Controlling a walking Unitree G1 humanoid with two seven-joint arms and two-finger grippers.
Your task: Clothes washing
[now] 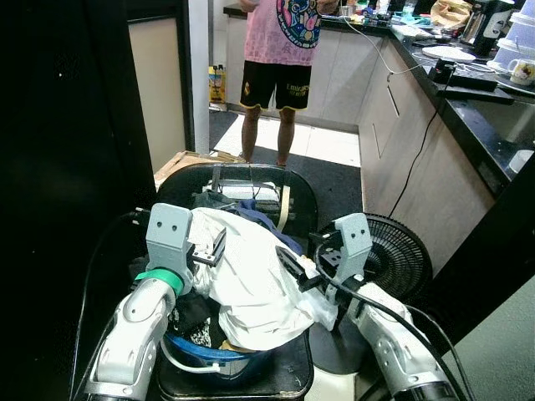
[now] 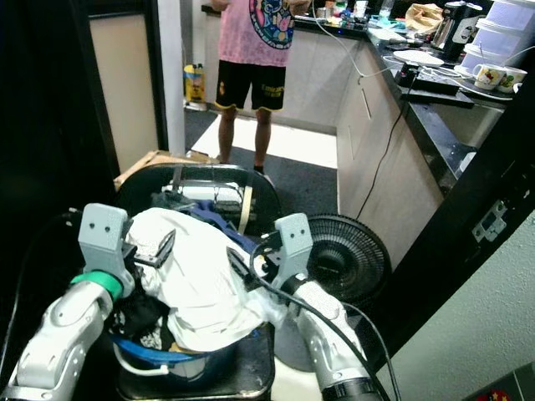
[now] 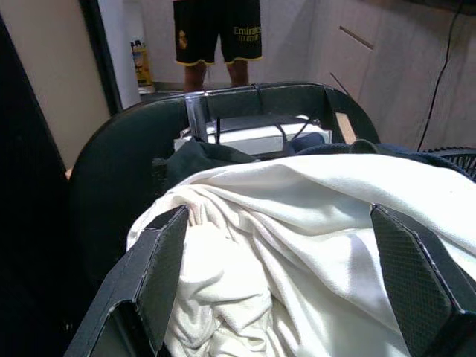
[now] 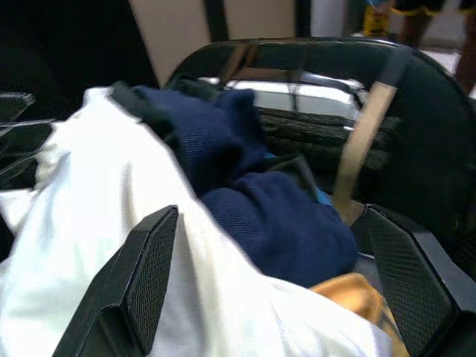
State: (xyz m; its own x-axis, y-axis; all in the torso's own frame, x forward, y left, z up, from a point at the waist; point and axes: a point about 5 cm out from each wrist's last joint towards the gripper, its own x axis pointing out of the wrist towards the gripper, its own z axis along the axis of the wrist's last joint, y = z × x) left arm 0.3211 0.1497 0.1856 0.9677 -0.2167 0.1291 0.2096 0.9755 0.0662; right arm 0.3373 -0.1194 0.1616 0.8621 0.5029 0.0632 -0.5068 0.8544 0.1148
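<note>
On the left the left gripper [image 1: 209, 248] sits against the near-left flank of the white garment [image 1: 255, 280], its jaws spread wide, and the left wrist view has one black finger [image 3: 152, 279] on either side of the bunched white cloth, neither one pinching it. The white garment lies heaped on top of the pile in the blue laundry basket [image 1: 219, 357], which stands right in front of the robot on a black stand [image 1: 242, 383]. Dark navy clothes [image 4: 256, 190] poke out behind the white cloth, and a scrap of yellow fabric [image 4: 349, 291] shows at the right side. Behind the basket a black curved chair back [image 1: 175, 185] with a tan strap [image 1: 284, 205] rises. Moving right, the right gripper [image 1: 301, 266] is at the right edge of the heap, jaws spread apart as well, straddling white and navy cloth. Just right of that arm a black floor fan [image 1: 399, 255] stands on the floor. Farther back a person [image 1: 280, 50] in a pink shirt stands in the kitchen; the black shorts [image 3: 219, 31] read "Emirates" in yellow with a small crest. On the far right a dark tabletop [image 1: 468, 109] carries plates and a mug [image 1: 522, 72]
</note>
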